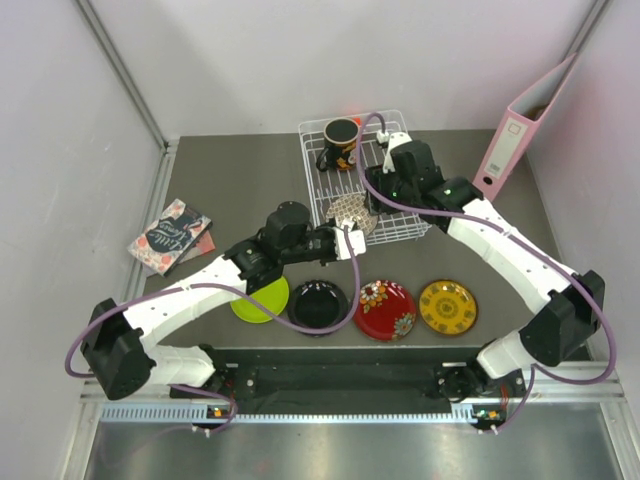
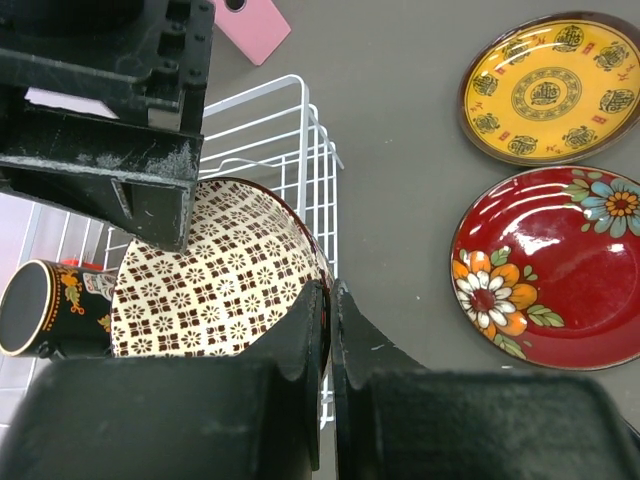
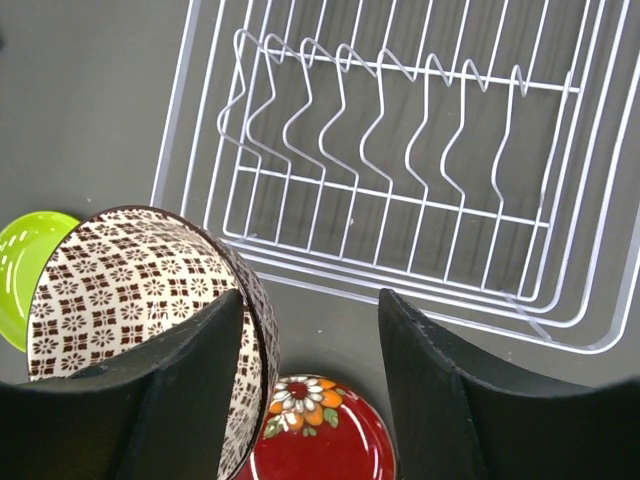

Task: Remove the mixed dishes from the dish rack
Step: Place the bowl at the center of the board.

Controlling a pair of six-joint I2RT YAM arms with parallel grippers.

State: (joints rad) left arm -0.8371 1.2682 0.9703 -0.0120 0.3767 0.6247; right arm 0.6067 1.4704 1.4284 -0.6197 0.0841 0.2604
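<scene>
**Bowl being handed from the left arm to the right**

In the top view, the left gripper (image 1: 352, 238) is reaching to the near edge of the dish rack (image 1: 318, 190) and the lattice bowl (image 1: 352, 211) is sitting tilted just at its fingertips. The right gripper (image 1: 381, 172) is hovering over the rack interior, beside the dark mug (image 1: 339, 142), which is standing in the far left part of the rack. Four plates are lying in a row near the arm bases — lime green plate (image 1: 262, 299), black plate (image 1: 318, 303), red floral plate (image 1: 386, 308), yellow plate (image 1: 447, 306).

In the left wrist view, the fingers (image 2: 310, 330) are nearly closed and seem to be pinching the bowl's (image 2: 215, 280) rim, with the bowl's open face turned toward the camera.

In the right wrist view, the right gripper (image 3: 310, 330) is closing but holding nothing yet; the bowl (image 3: 140, 285) is at its left finger. For the mug — the last piece in the rack, I judge — the right arm is the nearer one.
</scene>
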